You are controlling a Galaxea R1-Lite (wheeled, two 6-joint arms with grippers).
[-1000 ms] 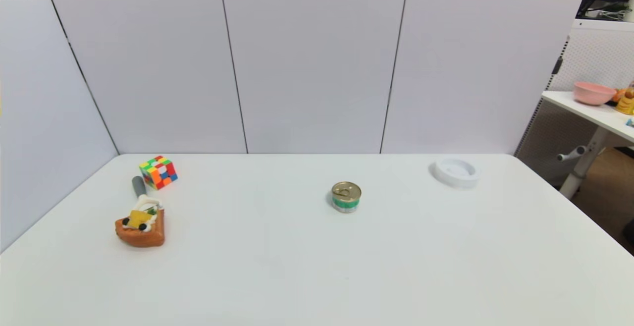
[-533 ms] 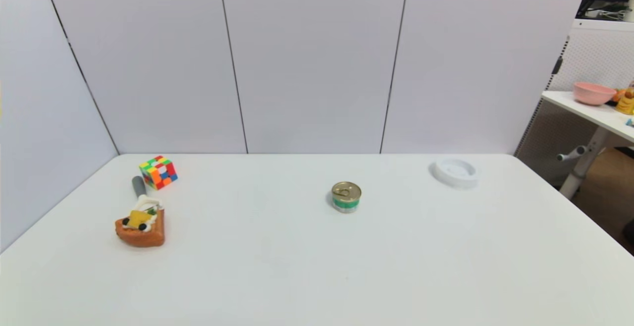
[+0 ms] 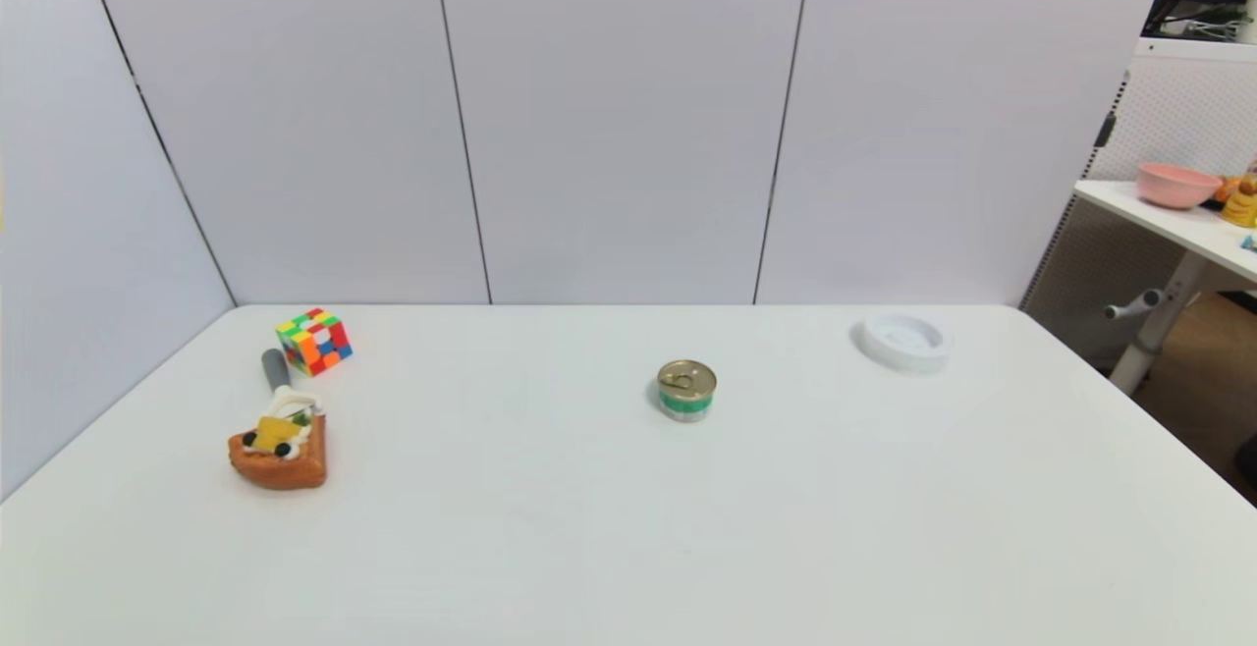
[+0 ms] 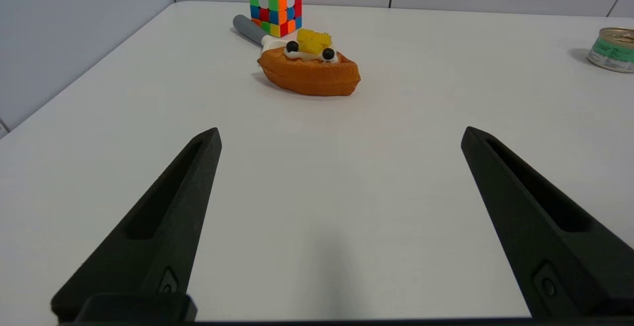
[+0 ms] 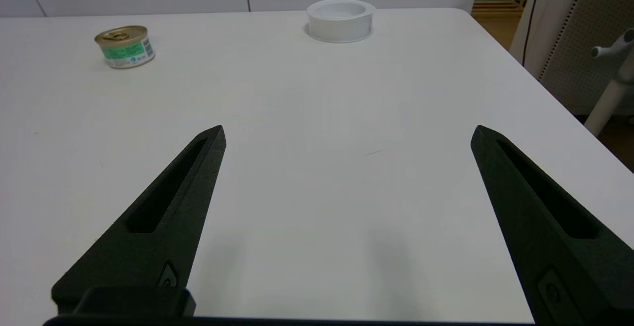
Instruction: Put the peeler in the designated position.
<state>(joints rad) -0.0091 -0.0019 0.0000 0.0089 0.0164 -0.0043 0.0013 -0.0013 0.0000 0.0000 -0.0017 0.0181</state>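
Head view: neither arm shows; the peeler [image 3: 278, 378] lies at the far left of the worktop [image 3: 628, 528], between the cube [image 3: 314, 341] and the toy pastry [image 3: 280, 450].
Peeler position: flat on the worktop, grey handle end toward the cube and just beside it, cream forked head toward the pastry; whether the head touches or slips under the pastry cannot be told, since the pastry hides most of it.
Peeler handling: probably light and stiff, a plastic head on a smooth round handle that could roll or slip under a loose grip; the blade looks thin and is best left alone.
Where to grip: across the bare grey handle, the only part lying free; room is tight, with cube on one side and pastry on the other, so either may get nudged.
Left pincer [image 4: 341, 137]: low over bare worktop, well short of the pastry, fingers spread wide with nothing between them; the peeler handle [image 4: 249, 26] shows beyond the pastry [image 4: 308, 71] in its wrist view.
Right pincer [image 5: 347, 135]: over the right half of the worktop, fingers likewise wide apart and empty, facing the can [image 5: 124, 46] and the dish [image 5: 340, 19].
Designated position: no mark visible anywhere on the worktop.
Writing: the can carries a green label with small print too fine to read; no brand can be made out on the peeler, cube or dish.
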